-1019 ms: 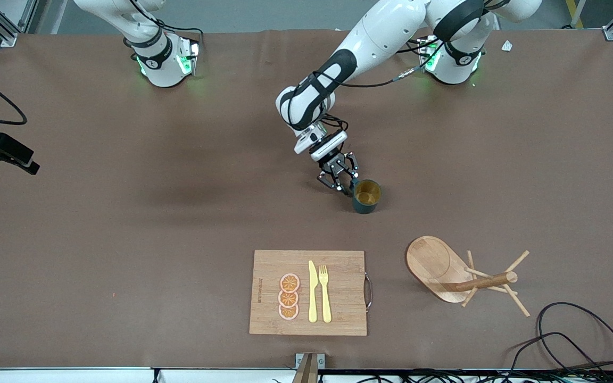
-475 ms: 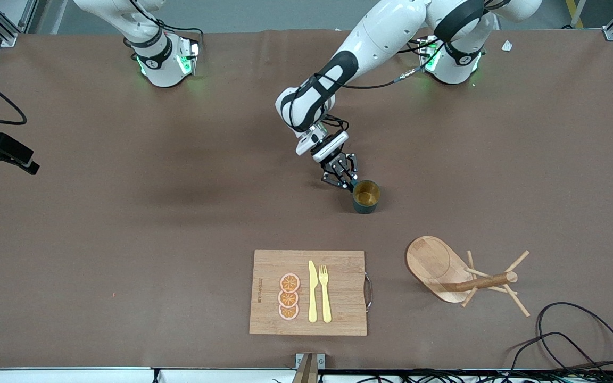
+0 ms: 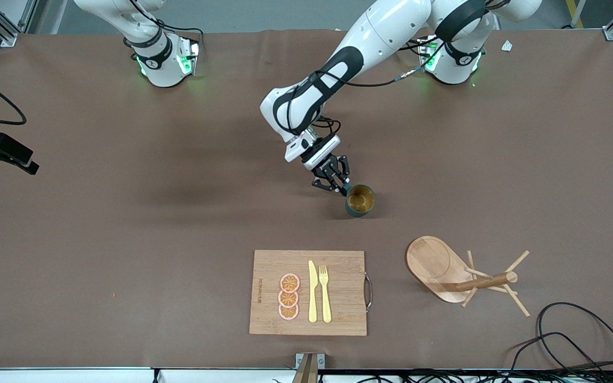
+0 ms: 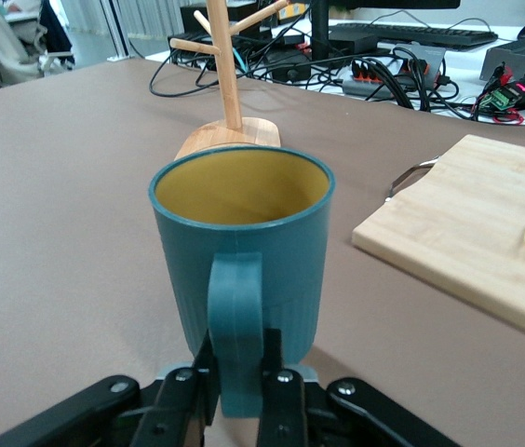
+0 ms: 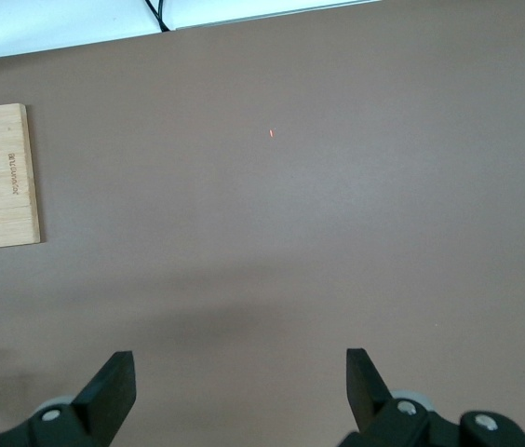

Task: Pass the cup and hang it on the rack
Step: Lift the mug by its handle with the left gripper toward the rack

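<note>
Left wrist view: left pincer [image 4: 237, 391] clamps the teal mug's [image 4: 242, 244] handle mid-desk; lift it level toward the mug tree [image 3: 463, 274]. Right pincer [image 5: 235, 386] waits open above bare desk.

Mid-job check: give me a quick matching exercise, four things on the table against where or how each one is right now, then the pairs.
Things:
1. cup
2. rack
3. left hand
4. right hand

States:
A. open, over bare table, waiting
B. shut on the loop handle
C. upright, mustard-yellow inside showing
D. stands toward the left arm's end, beside the cutting board, no mug on its pegs

Pairs: 1-C, 2-D, 3-B, 4-A
</note>
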`<state>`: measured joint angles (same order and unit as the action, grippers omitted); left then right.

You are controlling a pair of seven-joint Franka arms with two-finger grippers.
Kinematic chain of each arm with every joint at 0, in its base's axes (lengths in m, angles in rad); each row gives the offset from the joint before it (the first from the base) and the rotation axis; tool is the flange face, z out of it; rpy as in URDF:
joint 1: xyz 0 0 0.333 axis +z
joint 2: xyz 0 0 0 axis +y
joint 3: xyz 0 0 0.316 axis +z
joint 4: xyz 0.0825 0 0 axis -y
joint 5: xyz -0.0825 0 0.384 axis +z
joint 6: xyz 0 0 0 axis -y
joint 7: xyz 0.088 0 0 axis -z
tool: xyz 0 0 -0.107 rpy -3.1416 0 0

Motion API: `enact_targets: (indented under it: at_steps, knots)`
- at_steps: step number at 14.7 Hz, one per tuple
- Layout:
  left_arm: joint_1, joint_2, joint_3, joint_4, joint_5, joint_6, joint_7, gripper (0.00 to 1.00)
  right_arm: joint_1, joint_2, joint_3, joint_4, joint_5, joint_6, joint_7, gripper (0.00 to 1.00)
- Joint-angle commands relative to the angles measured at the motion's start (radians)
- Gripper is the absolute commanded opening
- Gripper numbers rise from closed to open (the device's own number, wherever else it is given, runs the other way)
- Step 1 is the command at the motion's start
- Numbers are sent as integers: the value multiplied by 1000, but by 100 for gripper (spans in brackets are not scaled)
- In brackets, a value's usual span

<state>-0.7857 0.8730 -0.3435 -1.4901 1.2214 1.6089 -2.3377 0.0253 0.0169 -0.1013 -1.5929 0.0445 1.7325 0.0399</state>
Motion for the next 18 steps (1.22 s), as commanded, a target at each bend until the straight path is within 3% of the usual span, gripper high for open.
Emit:
enact_targets:
  at_steps: [1,5,10,18]
  knots:
    - [17,-20,-2,63,-68,-11,85,0,-2,-8,2,1,-11,-5,9,100]
    - [34,-48,-6,154,-175,-4,210,0,-2,-8,2,1,-11,-5,8,100]
    - [109,-190,-6,166,-374,51,339,0,-4,-8,0,1,-11,-5,8,100]
    - [385,-405,-8,166,-773,140,670,0,-10,-8,2,1,-11,-7,6,100]
